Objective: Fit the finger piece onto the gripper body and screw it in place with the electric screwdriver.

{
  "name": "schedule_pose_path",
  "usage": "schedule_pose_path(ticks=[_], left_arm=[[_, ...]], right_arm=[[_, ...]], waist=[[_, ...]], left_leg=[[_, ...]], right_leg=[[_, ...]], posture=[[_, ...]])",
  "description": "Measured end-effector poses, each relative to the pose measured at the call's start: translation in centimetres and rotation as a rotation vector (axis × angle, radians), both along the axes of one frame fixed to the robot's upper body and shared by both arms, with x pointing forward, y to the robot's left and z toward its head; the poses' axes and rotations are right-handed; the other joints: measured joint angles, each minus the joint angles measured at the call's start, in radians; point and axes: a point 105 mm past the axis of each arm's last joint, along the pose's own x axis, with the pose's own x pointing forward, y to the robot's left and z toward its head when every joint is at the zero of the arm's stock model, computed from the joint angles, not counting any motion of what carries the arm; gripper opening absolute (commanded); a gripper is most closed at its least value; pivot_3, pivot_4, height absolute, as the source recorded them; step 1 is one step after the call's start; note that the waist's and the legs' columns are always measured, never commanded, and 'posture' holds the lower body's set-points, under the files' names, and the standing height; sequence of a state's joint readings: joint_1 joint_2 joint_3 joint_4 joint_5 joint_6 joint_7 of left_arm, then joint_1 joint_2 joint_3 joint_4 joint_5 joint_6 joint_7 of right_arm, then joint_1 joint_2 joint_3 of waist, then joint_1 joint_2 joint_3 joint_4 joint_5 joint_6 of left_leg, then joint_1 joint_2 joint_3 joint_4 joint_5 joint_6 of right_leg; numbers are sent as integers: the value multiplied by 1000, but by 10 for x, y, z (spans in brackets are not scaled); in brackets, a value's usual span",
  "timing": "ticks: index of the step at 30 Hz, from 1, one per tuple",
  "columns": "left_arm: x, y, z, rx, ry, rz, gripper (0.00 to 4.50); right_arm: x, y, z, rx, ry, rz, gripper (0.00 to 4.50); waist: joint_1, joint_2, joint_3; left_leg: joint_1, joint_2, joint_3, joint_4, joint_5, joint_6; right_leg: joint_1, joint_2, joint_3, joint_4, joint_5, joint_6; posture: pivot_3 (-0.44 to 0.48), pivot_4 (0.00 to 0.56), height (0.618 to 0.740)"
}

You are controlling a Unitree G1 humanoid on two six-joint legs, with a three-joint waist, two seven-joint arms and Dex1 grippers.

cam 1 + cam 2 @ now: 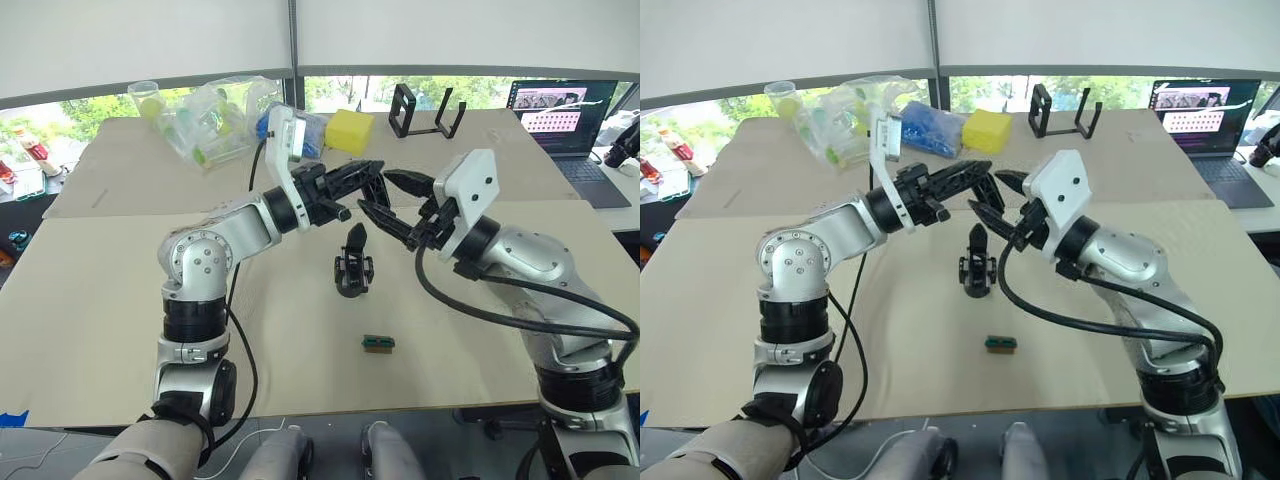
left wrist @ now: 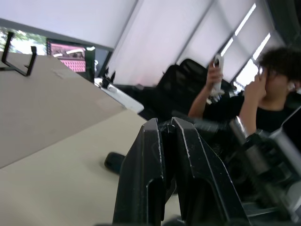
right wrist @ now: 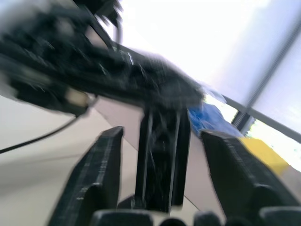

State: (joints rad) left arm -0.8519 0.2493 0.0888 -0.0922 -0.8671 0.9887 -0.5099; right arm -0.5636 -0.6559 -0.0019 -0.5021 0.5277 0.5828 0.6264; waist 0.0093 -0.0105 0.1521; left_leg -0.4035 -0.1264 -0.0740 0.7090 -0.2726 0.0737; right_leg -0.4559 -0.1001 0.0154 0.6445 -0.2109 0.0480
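The gripper body (image 1: 353,265) stands on the table's middle, a black blocky piece with one pointed finger sticking up. Above and just behind it my two grippers meet in the air. My left gripper (image 1: 375,170) is shut, its fingers (image 2: 188,155) pressed together, with the finger piece held between them. My right gripper (image 1: 378,195) is open, its fingers (image 3: 101,165) spread to either side of the left gripper's tip. A black rounded end (image 2: 113,162) lies on the table past the left fingers; I cannot tell if it is the electric screwdriver.
A small teal-green block (image 1: 378,343) lies nearer the front edge. At the back stand a black frame stand (image 1: 425,112), a yellow box (image 1: 350,130), a clear bag of items (image 1: 215,120) and a laptop (image 1: 560,112). A person (image 2: 254,103) sits to the right.
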Motion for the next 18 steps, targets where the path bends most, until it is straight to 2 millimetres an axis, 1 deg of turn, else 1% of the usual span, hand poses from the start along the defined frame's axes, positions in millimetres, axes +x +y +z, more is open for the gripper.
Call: schedule_pose_path(ticks=[2, 4, 6, 8, 10, 12, 14, 16, 17, 18], left_arm=[[-4, 5, -2, 54, -37, -58, 0], [-16, 9, -2, 126, -89, -196, 0], [-26, 15, 5, 148, -123, -303, 0], [-31, 21, 13, 144, -134, -379, 0], [-35, 23, 19, 137, -132, -440, 0], [-38, 22, 22, 132, -134, -474, 0], [-38, 22, 23, 128, -132, -486, 0], [-38, 23, 22, 126, -125, -490, 0], [-38, 22, 22, 125, -125, -495, 0], [-39, 21, 22, 124, -126, -503, 0]], right_arm=[[-7, -2, 5, 4, 82, 92, 4213], [-12, -7, 13, 50, 258, 240, 4213], [-17, -14, 16, 66, 394, 333, 4213], [-22, -16, 9, 72, 531, 405, 4213], [-22, -16, -2, 78, 648, 437, 4213], [-20, -14, -10, 83, 712, 447, 4213], [-18, -9, -12, 86, 735, 464, 4213], [-16, -1, -6, 101, 720, 492, 4213], [-14, 4, 1, 116, 707, 513, 4213], [-13, 7, 4, 121, 701, 521, 3722]], waist=[[-1, 0, 0], [-6, 0, 0], [-3, 0, 0], [-2, 0, 0], [-2, 0, 0], [-3, 0, 0], [-5, 0, 0], [-8, 0, 0], [-10, 0, 0], [-12, 0, 0]], left_leg=[[0, 0, 0, 0, 0, 0], [-1, 0, 0, 0, 0, 0], [0, 1, -1, -1, 0, 0], [-1, 1, -1, -1, 0, 1], [-1, 0, 0, -1, 0, 1], [-1, 0, 0, -1, 0, 1], [-1, 0, 0, -1, 0, 1], [-1, 0, 0, -1, 0, 1], [-1, 0, 0, -1, 0, 1], [-1, 0, 0, -1, 0, 1]], right_leg=[[0, 0, 0, -1, 0, 0], [0, 0, 0, -2, 0, -1], [1, 0, -1, -3, 0, -2], [1, -5, -1, -3, 0, -2], [1, -7, -1, -3, 0, -2], [0, -7, -1, -3, 0, -2], [0, -8, -1, -3, 0, -2], [0, -7, -1, -2, 0, -2], [-1, -8, -1, -2, 0, -2], [0, -8, -1, -2, 0, -2]], posture=[[0, 150, 740], [0, 150, 740], [0, 150, 740], [0, 150, 740], [0, 150, 740], [0, 150, 740], [0, 150, 740], [0, 150, 740], [0, 150, 740], [0, 150, 740]])
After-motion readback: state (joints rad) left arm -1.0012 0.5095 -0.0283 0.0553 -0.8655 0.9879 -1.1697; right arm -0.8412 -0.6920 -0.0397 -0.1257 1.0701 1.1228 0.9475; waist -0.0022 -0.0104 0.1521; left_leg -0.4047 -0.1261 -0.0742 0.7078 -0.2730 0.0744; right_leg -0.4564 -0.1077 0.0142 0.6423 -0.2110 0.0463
